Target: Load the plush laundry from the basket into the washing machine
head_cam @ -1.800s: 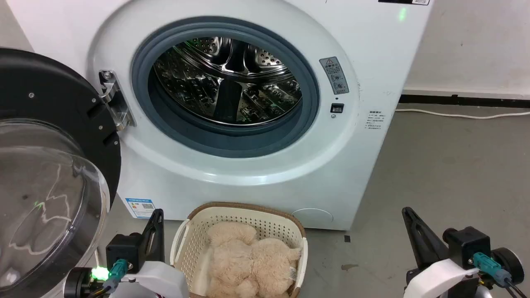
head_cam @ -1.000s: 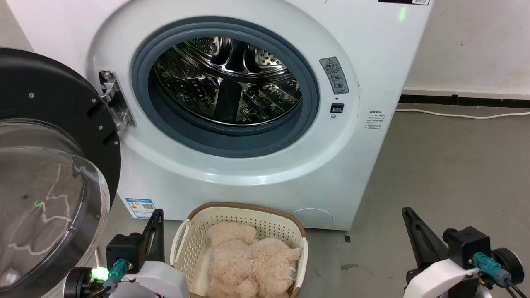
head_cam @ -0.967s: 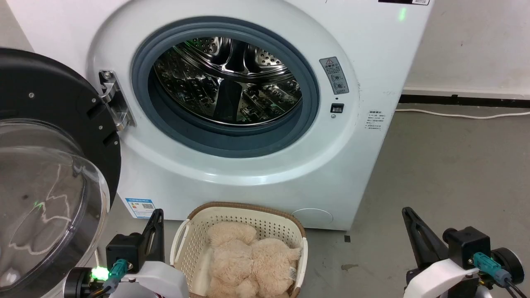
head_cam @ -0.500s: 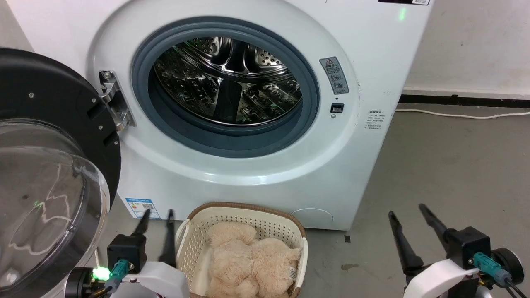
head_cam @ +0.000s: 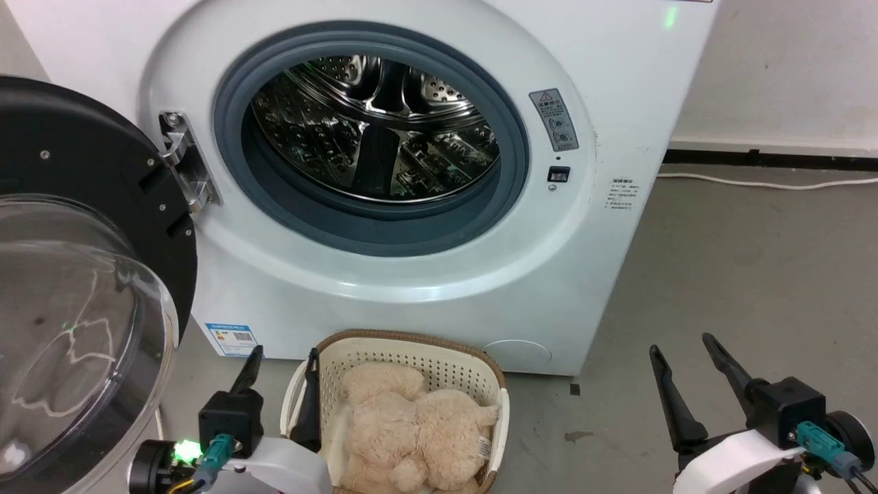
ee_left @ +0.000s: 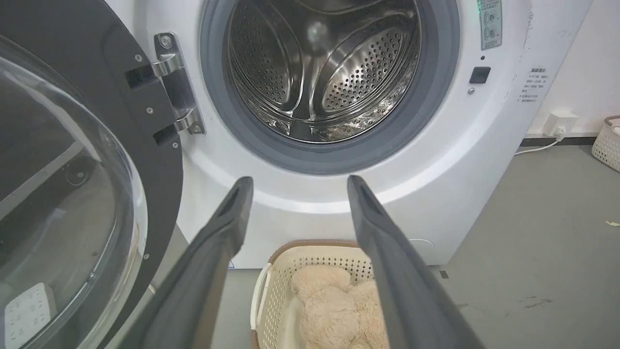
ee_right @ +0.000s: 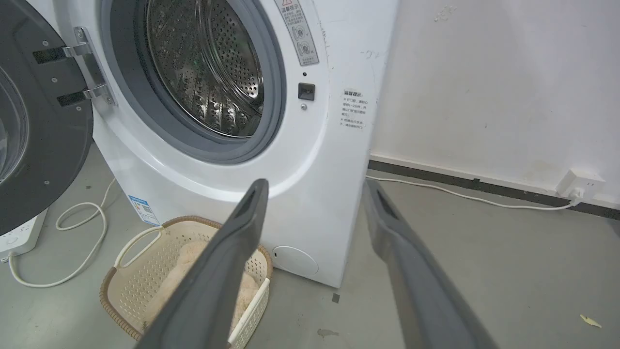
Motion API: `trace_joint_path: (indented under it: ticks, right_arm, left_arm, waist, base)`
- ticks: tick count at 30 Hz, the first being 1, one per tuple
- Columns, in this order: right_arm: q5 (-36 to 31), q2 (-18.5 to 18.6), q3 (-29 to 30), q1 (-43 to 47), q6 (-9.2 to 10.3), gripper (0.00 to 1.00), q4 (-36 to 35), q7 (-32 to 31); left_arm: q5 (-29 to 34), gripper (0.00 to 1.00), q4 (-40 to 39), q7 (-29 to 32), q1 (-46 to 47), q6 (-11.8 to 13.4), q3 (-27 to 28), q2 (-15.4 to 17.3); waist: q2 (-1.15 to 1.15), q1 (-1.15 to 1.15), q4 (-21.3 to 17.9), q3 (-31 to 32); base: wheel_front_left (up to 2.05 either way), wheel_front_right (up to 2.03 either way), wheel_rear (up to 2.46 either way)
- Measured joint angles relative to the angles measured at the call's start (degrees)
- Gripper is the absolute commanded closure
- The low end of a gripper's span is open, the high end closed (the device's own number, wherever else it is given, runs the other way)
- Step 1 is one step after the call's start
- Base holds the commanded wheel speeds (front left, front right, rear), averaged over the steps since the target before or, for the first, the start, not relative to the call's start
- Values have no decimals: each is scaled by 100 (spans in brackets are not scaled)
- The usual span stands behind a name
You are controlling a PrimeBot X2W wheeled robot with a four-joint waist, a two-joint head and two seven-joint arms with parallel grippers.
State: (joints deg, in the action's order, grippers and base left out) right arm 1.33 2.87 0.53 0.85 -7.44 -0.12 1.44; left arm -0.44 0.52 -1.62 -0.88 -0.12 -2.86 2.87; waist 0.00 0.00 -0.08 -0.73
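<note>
Ahead of and above the left pincer, the drum mouth of the washing machine is seen unblocked. To that pincer's left, passage is barred by the open door. Just to its right the basket is found, uncovered on top, with the plush laundry lying inside. Ahead of the right pincer bare floor is offered, crossed farther off by a cable along the wall.

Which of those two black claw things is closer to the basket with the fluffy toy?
The left gripper, beside the left handle of the cream perforated plastic basket; the right gripper stands apart over grey floor.
</note>
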Motion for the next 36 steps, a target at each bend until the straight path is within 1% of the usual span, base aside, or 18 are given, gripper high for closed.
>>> trace_joint_path:
  ticks: [7, 17, 22, 31, 34, 36]
  right_arm:
    - [131, 0, 26, -2, 0, 0, -32, 94]
    - [282, 0, -4, -20, 0, 0, -52, 220]
    - [333, 1, 2, -40, 0, 0, -66, 272]
    - [531, 0, -5, -169, 0, 0, -89, 379]
    - [624, 0, -32, -212, 0, 0, -90, 422]
    - [694, 0, -54, -249, 0, 0, -88, 443]
  left_arm:
    - [-18, 0, 272, -78, 57, 0, -192, 0]
    - [-18, 0, 1006, -199, 408, -9, -421, -1]
    - [-67, 0, 1523, -213, 626, -107, -555, 5]
    - [-165, 0, 2390, -197, 1030, -118, -684, 46]
    - [-209, 0, 2637, -188, 1184, -163, -724, 80]
    - [-283, 0, 2822, -64, 1277, -234, -754, 82]
  waist:
    - [0, 0, -57, -200]
    - [0, 0, -215, -609]
    - [0, 1, -295, -826]
    - [0, 1, -505, -1196]
    - [0, 1, -562, -1331]
    - [0, 1, -600, -1420]
  base:
    - [0, 0, 0]
    - [0, 0, 0]
    - [0, 0, 0]
    - [0, 0, 0]
    - [0, 0, 0]
    - [0, 0, 0]
